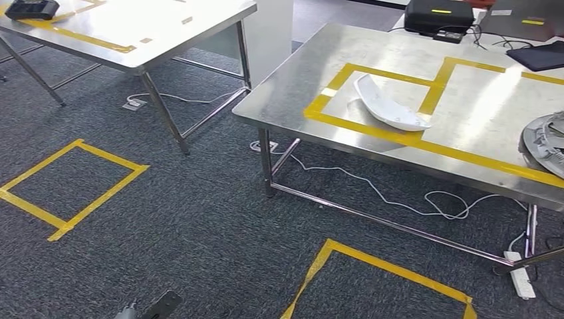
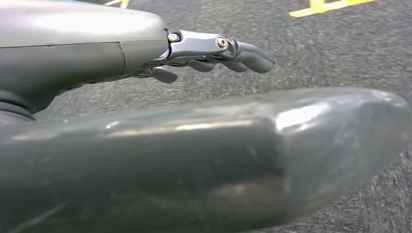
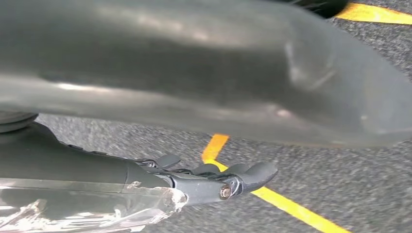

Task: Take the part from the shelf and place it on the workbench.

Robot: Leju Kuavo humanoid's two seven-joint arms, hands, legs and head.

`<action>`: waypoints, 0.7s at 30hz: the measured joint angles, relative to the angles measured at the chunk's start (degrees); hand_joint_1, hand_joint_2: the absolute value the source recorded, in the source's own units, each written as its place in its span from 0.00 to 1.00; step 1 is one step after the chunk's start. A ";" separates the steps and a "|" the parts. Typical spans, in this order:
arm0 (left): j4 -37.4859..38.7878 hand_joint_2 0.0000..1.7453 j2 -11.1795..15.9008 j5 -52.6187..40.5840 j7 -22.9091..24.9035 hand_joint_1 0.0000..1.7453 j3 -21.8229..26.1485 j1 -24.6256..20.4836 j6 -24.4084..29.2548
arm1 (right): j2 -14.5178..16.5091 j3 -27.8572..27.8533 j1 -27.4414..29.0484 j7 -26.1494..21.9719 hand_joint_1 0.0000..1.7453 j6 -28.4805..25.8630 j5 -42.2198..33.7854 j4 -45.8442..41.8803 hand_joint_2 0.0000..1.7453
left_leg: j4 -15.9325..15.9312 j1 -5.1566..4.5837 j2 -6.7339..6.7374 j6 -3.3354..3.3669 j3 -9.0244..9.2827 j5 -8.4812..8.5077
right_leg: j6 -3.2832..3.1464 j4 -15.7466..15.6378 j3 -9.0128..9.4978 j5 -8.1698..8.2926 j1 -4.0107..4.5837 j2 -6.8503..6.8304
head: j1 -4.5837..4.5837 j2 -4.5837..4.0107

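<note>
On the far left of the head view a steel table carries yellow tape lines and a black device at its corner. Below it, on the grey carpet, lies a square of yellow tape, and a second taped square sits on the floor further right, in front of the other table.

That second table fills the right half of the head view. Yellow tape marks out a rectangle on its top, and the white part, a curved shell-like piece, lies inside this rectangle, its right end touching the tape edge. Just to the right, at the picture's edge, a grey round object rests on the table near its front rim. At the back stand a black box and a dark flat case. White cables trail on the carpet under the table to a power strip.

The left robot hand hangs over the carpet with its fingers stretched out and apart, holding nothing. The right robot hand likewise hangs above the carpet and a yellow tape line, fingers extended and empty. Both robot hands are well apart from the white part, which lies up on the table.
</note>
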 joint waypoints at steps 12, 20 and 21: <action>0.10 0.00 -0.35 -0.26 -0.15 0.00 0.03 -0.23 0.19 | 0.14 -0.08 0.14 -0.04 0.00 -0.26 -0.09 0.00 0.00 | 16.59 1.56 2.80 -4.09 -8.51 -7.28 | -2.17 -7.16 3.91 1.81 0.06 -4.70 | -0.98 0.00; 0.14 0.00 -0.70 -0.62 -0.20 0.00 0.05 -0.58 0.33 | 0.08 -0.09 -0.06 -0.05 0.00 -0.33 -0.05 0.00 0.00 | 0.79 1.60 6.76 -2.95 -0.19 -0.83 | 0.25 -6.87 4.73 0.88 0.31 -9.34 | -0.70 0.01; 0.16 0.00 -0.66 -0.62 -0.20 0.00 0.08 -0.48 0.37 | 0.09 -0.09 -0.11 -0.07 0.00 -0.32 -0.03 0.00 0.00 | 0.78 1.57 6.11 -2.52 -0.29 -0.72 | 0.55 -6.57 4.73 0.44 0.13 -8.76 | -0.57 0.01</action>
